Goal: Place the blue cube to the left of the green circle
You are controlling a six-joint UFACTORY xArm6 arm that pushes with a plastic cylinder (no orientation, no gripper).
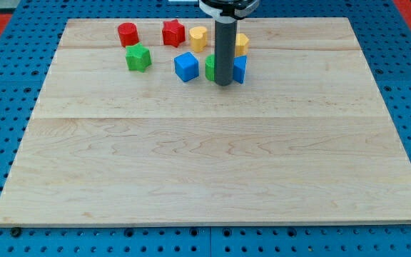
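Observation:
The blue cube (pixel 186 66) lies near the view's top, just left of the green circle (pixel 210 68), with a small gap between them. The dark rod hides the green circle's right part. My tip (pixel 222 83) rests on the board at the green circle's lower right edge, between it and a second blue block (pixel 240 69) whose shape I cannot make out. The tip is to the right of the blue cube and does not touch it.
A red cylinder (pixel 127 33), a red star (pixel 173 32) and a yellow heart (pixel 198 37) line the top of the wooden board (pixel 205 178). A yellow block (pixel 242 44) sits behind the rod. A green star-like block (pixel 138 57) lies left of the blue cube.

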